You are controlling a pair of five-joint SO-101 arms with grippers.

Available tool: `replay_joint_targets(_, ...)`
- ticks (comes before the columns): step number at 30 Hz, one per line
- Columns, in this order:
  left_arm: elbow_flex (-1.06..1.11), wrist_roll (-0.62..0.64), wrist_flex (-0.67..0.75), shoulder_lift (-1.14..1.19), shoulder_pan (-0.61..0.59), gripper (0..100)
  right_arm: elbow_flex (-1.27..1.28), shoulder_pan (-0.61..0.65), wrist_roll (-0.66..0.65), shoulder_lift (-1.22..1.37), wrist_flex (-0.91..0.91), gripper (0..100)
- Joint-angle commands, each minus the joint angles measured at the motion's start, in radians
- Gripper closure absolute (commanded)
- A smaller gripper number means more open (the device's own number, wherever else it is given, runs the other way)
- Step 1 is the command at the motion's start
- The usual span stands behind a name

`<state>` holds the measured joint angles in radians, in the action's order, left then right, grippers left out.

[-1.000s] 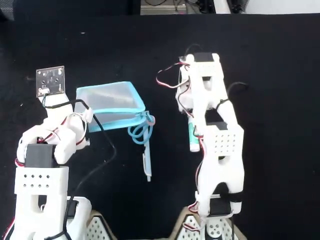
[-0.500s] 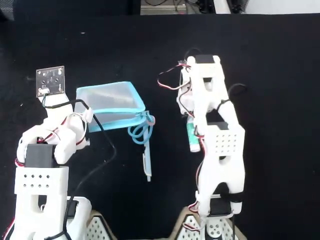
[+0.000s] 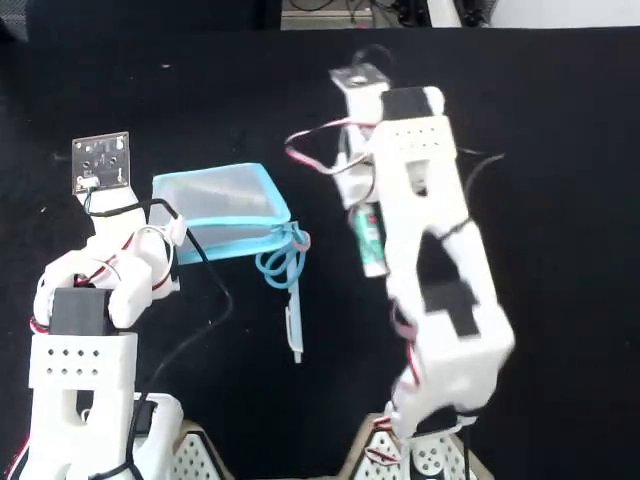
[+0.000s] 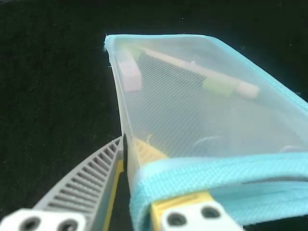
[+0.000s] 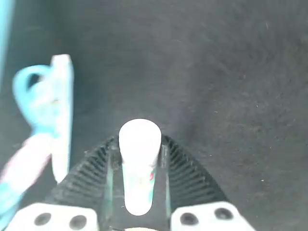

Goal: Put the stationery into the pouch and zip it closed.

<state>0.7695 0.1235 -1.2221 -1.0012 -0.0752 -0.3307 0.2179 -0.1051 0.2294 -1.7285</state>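
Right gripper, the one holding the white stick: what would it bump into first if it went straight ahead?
Probably the bare black table. The glue stick in the right gripper pokes out ahead, so its tip would likely touch first. The pen and blue loop lie off to one side.

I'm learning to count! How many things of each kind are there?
pouch: 1
pen on the table: 1
white tube in the right hand: 1
things seen inside the pouch: 2, a white block and a long stick
Total: 5
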Motion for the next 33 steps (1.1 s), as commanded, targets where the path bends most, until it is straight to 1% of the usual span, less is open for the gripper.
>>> replay_joint_targets(1, -0.004, 0.003, -0.003, -0.006, -0.008, 97, 0.065, 0.106, -0.003, -0.34, -0.032, 98.8)
replay_joint_targets(4, -0.004, 0.003, -0.003, -0.006, -0.008, 97, 0.154, 0.155, -0.003, -0.542, -0.012, 98.8)
replay_joint_targets(7, -0.004, 0.003, -0.003, -0.006, -0.008, 97, 0.259, 0.195, -0.003, -0.717, 0.048, 98.8)
replay_joint_targets(11, -0.004, 0.003, -0.003, -0.006, -0.01, 97, 0.401, 0.275, -0.006, -0.928, 0.166, 98.8)
replay_joint_targets(14, -0.004, 0.003, -0.003, -0.006, -0.01, 97, 0.541, 0.364, -0.012, -1.106, 0.284, 98.8)
replay_joint_targets(16, -0.004, 0.003, -0.003, -0.006, -0.01, 97, 0.654, 0.419, -0.012, -1.227, 0.382, 98.8)
replay_joint_targets(19, -0.004, 0.003, -0.003, -0.006, -0.01, 97, 0.845, 0.46, -0.012, -1.395, 0.563, 98.7)
replay_joint_targets(24, -0.004, 0.003, -0.003, -0.006, -0.01, 97, 1.19, 0.537, -0.012, -1.636, 0.934, 98.7)
replay_joint_targets(28, -0.004, 0.003, -0.003, -0.006, -0.01, 97, 1.435, 0.598, -0.012, -1.781, 1.214, 98.7)
replay_joint_targets(30, -0.004, 0.003, -0.003, -0.006, -0.01, 97, 1.537, 0.601, -0.012, -1.831, 1.318, 98.7)
replay_joint_targets(33, -0.004, 0.003, -0.003, -0.006, -0.01, 97, 1.649, 0.603, -0.012, -1.873, 1.421, 98.7)
